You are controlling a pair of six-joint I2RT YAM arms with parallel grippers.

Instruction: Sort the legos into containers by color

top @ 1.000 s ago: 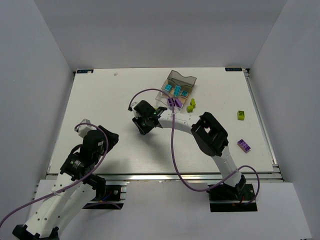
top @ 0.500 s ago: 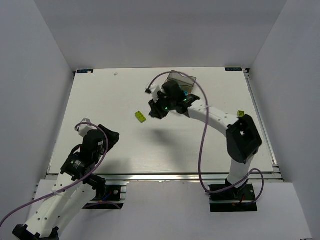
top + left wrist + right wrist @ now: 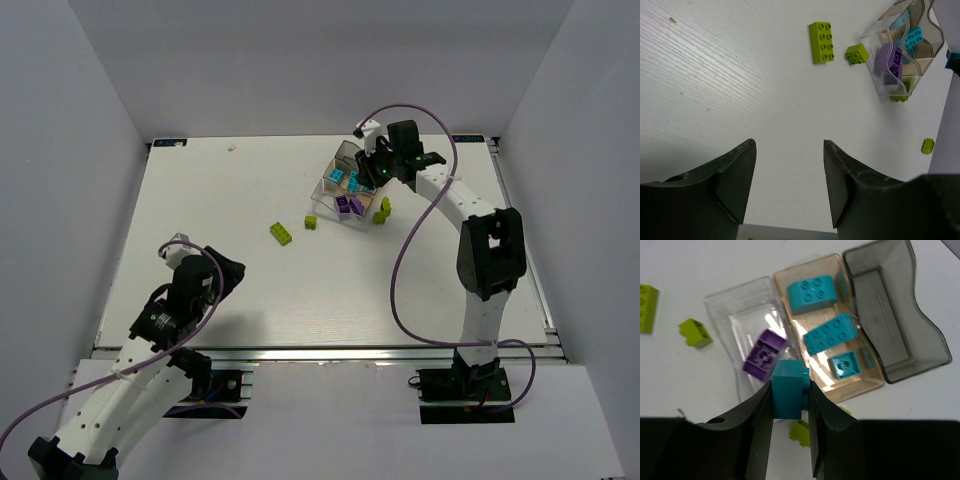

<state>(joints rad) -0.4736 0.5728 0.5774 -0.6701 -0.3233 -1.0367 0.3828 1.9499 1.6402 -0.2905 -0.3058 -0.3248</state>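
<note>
White bench [image 3: 200, 200], white-walled enclosure. Three-compartment tray [image 3: 875, 305] near the far edge, right of centre, holding cyan bricks [image 3: 830, 333] and two purple bricks [image 3: 764, 356]. Right end effector [image 3: 789, 397] above it, clamped on a cyan brick [image 3: 790, 380]. Left end effector [image 3: 787, 175] at the near-left corner, spread wide, empty. Lime bricks [image 3: 281, 232] loose beside the tray.

**Right arm stretched far, left arm folded near**

The right arm [image 3: 447, 197] rises from its base at the near right edge and reaches to the far side of the table, right of centre, with its wrist turned leftward. The right gripper [image 3: 789, 399] points down, fingers clamped on a cyan brick [image 3: 788, 382]. The left arm [image 3: 115, 392] sits folded low at the near left corner. The left gripper [image 3: 788, 146] hangs above the table, jaws spread wide.
</note>
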